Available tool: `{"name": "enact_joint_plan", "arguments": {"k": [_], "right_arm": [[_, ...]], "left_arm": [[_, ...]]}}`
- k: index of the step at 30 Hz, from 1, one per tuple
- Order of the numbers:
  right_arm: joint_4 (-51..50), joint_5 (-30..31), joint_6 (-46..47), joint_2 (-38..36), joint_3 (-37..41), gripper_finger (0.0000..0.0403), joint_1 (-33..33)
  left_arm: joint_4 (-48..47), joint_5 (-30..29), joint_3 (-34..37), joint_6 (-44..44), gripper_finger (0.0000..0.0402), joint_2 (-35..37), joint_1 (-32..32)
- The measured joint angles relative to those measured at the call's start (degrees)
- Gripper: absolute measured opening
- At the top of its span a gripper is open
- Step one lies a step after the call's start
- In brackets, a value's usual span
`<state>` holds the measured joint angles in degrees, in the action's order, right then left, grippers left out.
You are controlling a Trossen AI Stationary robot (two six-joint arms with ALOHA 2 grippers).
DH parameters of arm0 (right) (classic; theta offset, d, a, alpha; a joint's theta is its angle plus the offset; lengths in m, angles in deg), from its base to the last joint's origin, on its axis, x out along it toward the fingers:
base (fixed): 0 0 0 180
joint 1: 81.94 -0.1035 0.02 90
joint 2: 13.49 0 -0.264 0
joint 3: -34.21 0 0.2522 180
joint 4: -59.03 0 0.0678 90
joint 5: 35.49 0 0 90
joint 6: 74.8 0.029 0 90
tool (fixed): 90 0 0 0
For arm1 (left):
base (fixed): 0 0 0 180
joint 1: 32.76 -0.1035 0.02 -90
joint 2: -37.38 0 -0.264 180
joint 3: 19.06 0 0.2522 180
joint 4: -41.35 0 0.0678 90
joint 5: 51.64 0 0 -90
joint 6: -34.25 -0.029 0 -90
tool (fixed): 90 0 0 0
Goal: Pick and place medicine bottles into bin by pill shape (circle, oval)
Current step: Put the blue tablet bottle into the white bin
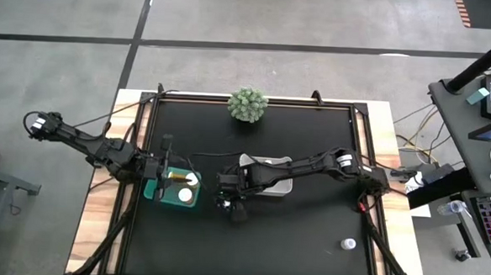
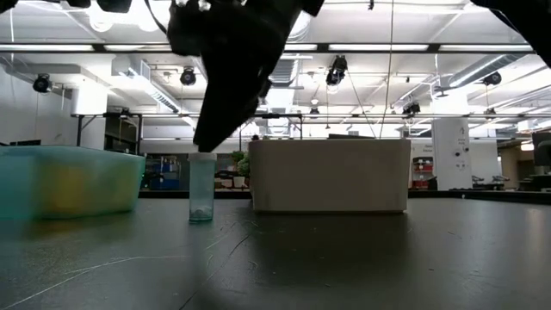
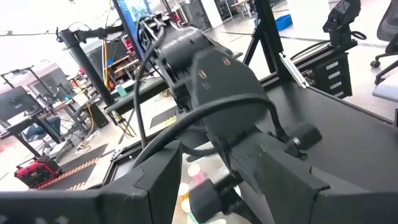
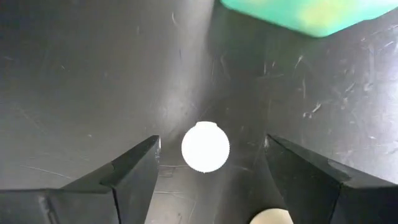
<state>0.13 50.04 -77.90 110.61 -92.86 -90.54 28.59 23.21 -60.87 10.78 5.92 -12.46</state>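
My right gripper (image 4: 211, 177) hangs with fingers spread over the bottle (image 4: 206, 147) at eight o'clock of the white bin (image 1: 269, 174); an off-centre closing could tip it, while the left gripper (image 1: 166, 177), fingers partly parted and empty as far as I see, waits above the green bin (image 1: 152, 191).

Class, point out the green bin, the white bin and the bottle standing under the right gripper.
green bin (image 2: 69, 181), low view, front wall.
white bin (image 2: 329, 176), low view, front wall.
bottle (image 4: 206, 147), right wrist view, white cap.

Green spiky ball plant (image 1: 248, 105) (table's far edge), black table (image 1: 307, 250)
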Motion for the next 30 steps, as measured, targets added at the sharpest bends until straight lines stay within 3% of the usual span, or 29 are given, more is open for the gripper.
{"name": "enact_joint_plan", "arguments": {"k": [21, 30], "right_arm": [[2.35, -0.01, -0.51, 2.56, 0.58, 0.0215, -0.15], [1.9, -0.01, 0.13, 2.37, 0.58, 0.0147, -0.15]], "left_arm": [[0.44, -0.33, 0.0, 0.04, 0.0185, -0.2, -0.04], [1.44, -0.59, 0.0, 0.08, 0.0185, -0.37, -0.02]]}}
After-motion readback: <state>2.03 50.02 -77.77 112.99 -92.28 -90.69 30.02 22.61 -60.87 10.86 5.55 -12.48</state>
